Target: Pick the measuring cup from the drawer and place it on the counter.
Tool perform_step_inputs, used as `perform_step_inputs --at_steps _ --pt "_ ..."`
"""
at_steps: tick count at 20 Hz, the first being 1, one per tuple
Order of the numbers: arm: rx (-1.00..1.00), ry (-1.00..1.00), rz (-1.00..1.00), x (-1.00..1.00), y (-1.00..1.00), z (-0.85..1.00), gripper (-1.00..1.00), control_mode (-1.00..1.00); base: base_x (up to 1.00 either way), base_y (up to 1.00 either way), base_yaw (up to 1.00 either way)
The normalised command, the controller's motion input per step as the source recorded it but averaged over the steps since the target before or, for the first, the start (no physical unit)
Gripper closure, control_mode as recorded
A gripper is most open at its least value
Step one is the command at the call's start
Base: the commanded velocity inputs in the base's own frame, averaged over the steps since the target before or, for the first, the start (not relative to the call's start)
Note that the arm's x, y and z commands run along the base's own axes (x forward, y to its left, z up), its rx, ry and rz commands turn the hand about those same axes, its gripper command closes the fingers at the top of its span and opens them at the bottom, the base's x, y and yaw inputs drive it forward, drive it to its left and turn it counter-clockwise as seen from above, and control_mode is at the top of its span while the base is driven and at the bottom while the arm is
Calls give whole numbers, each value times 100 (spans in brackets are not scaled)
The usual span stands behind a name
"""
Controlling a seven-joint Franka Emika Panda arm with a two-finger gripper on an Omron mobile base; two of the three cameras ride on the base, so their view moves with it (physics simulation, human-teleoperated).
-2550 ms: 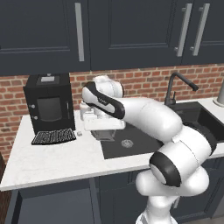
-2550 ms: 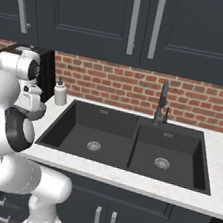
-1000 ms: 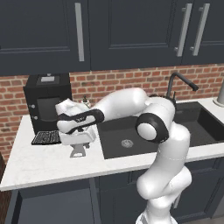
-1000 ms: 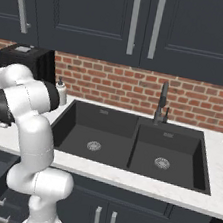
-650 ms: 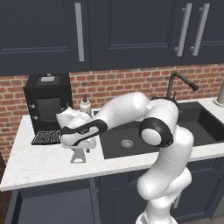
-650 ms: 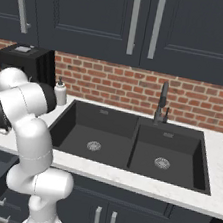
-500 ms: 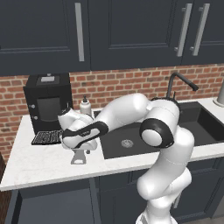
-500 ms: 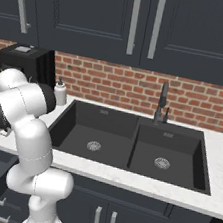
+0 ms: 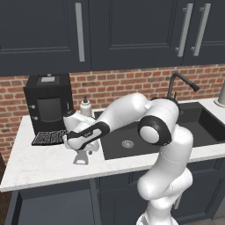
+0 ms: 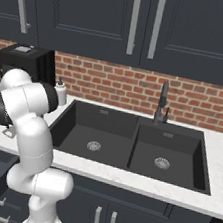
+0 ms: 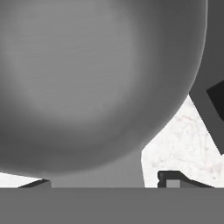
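The cup (image 9: 81,158) rests on the white countertop (image 9: 39,163), just left of the black sink (image 9: 132,140), its bowl (image 11: 92,78) looming in the hand view. The tool (image 9: 81,149) sits right over it; whether its fingers are clamped or apart, I cannot tell. A coffee machine (image 9: 47,103) and soap bottle (image 9: 85,107) stand behind.

White arm bent low over the counter (image 9: 30,167) left of the black sink (image 9: 132,143), gripper (image 9: 81,151) just above the measuring cup (image 9: 81,159) near the front edge, coffee machine (image 9: 47,103) and soap bottle (image 9: 85,107) by the brick back wall.
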Motion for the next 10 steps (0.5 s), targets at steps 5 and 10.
perform_step_inputs --at_steps 5,10 --pt "0 0 0 12 0 -4 -100 -100 0 0 0" --pt "0 0 0 0 0 0 -100 -100 0 0 0"
